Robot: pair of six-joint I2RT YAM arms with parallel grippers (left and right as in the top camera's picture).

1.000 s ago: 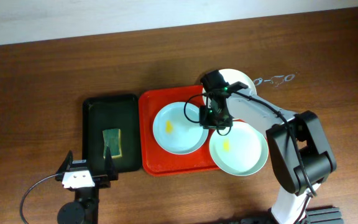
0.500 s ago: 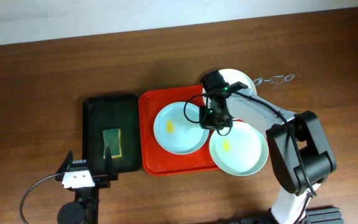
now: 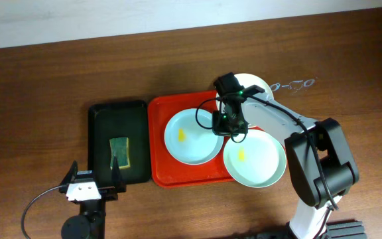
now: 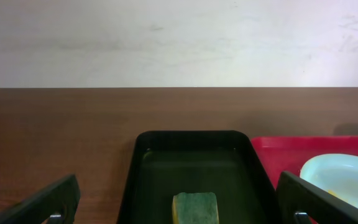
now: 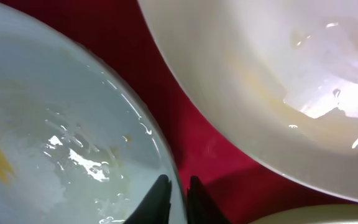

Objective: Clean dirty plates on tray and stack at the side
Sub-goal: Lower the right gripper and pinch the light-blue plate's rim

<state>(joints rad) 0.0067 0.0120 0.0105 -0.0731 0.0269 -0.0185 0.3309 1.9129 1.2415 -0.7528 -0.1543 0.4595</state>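
Observation:
The red tray point(image 3: 158, 143) holds the pale blue plate point(image 3: 191, 136), which has a yellow smear. The pale green plate point(image 3: 254, 159), also smeared yellow, overhangs the tray's right front corner. The white plate point(image 3: 251, 85) lies at the tray's back right. My right gripper point(image 3: 223, 126) is shut on the pale blue plate's right rim. In the right wrist view the fingers point(image 5: 177, 194) pinch that rim point(image 5: 61, 137), with the red tray point(image 5: 210, 143) and white plate point(image 5: 260, 74) beside it. My left gripper point(image 3: 91, 182) is open and empty, in front of the black tray.
A smaller black tray point(image 3: 101, 143) stands left of the red tray and holds a green-and-yellow sponge point(image 3: 119, 151). The left wrist view shows the sponge point(image 4: 194, 207) and black tray point(image 4: 191, 143) just ahead. A pair of glasses point(image 3: 294, 85) lies at the back right.

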